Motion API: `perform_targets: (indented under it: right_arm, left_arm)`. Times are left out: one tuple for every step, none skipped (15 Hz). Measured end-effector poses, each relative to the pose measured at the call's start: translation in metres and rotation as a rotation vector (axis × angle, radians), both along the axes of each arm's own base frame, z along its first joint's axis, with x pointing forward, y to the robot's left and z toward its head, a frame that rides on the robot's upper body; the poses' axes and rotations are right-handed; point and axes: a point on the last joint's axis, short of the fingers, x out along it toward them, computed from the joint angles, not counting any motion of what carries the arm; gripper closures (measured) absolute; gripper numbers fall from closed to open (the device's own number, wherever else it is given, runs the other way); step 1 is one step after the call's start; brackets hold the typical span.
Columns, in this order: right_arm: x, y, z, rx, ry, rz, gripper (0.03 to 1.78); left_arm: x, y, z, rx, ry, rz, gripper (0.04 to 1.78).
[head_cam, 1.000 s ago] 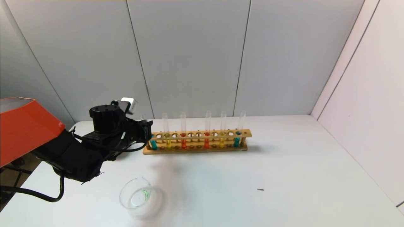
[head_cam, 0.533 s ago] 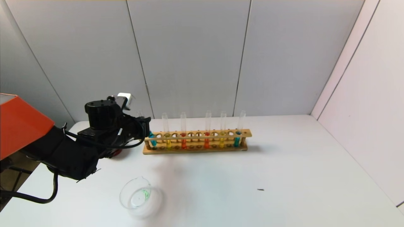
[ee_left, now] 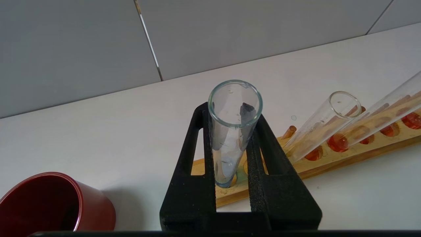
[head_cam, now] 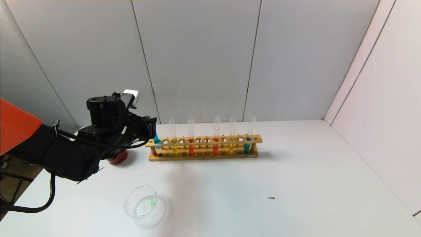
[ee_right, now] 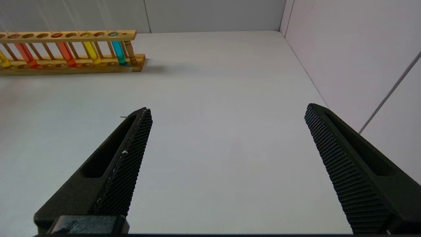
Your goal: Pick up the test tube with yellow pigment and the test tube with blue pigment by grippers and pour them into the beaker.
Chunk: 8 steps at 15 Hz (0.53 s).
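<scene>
My left gripper (head_cam: 149, 130) is shut on the test tube with blue pigment (head_cam: 156, 140), holding it tilted at the left end of the wooden rack (head_cam: 204, 154). The tube's round bottom is still below the rack's top rail. In the left wrist view the glass tube (ee_left: 230, 131) stands clamped between both black fingers (ee_left: 263, 158), over the rack's end hole. Two test tubes with yellow pigment (head_cam: 175, 148) (head_cam: 231, 147) stand in the rack. The clear beaker (head_cam: 141, 204) sits on the table's near left. My right gripper (ee_right: 227, 108) hangs open over bare table.
A dark red cup (head_cam: 117, 157) stands left of the rack, close under my left arm. Two orange-red tubes (head_cam: 191, 148) and a teal tube (head_cam: 246, 145) also stand in the rack. Grey panels wall the table (head_cam: 296, 184) at the back and right.
My left gripper has risen with the blue tube, pulling it partway out of the rack. The red cup has come into view below the arm.
</scene>
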Motion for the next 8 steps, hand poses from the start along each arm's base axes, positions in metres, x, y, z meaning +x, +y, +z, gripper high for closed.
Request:
perform_targets:
  right_arm:
    - [0.0,0.0,0.0,0.0,0.0,0.0,0.11]
    - [0.0,0.0,0.0,0.0,0.0,0.0,0.11]
    - [0.0,0.0,0.0,0.0,0.0,0.0,0.11]
    - [0.0,0.0,0.0,0.0,0.0,0.0,0.11]
    - [0.0,0.0,0.0,0.0,0.0,0.0,0.11]
    - [0.0,0.0,0.0,0.0,0.0,0.0,0.11]
    - [0.0,0.0,0.0,0.0,0.0,0.0,0.11]
    - [0.0,0.0,0.0,0.0,0.0,0.0,0.11]
  left_arm:
    - [0.0,0.0,0.002,0.003,0.007,0.0,1.5]
    - [0.0,-0.001,0.005,0.005,0.01,0.0,1.5]
    - [0.0,-0.001,0.008,0.005,0.007,-0.001,1.5]
    - [0.0,-0.001,0.011,0.004,0.006,-0.001,1.5]
    - [0.0,-0.001,0.014,0.005,0.009,-0.001,1.5]
    - [0.0,-0.001,0.016,0.006,0.01,-0.001,1.5]
    - [-0.001,-0.001,0.02,0.005,0.006,-0.001,1.5]
    - [-0.001,-0.001,0.025,0.004,0.003,-0.001,1.5]
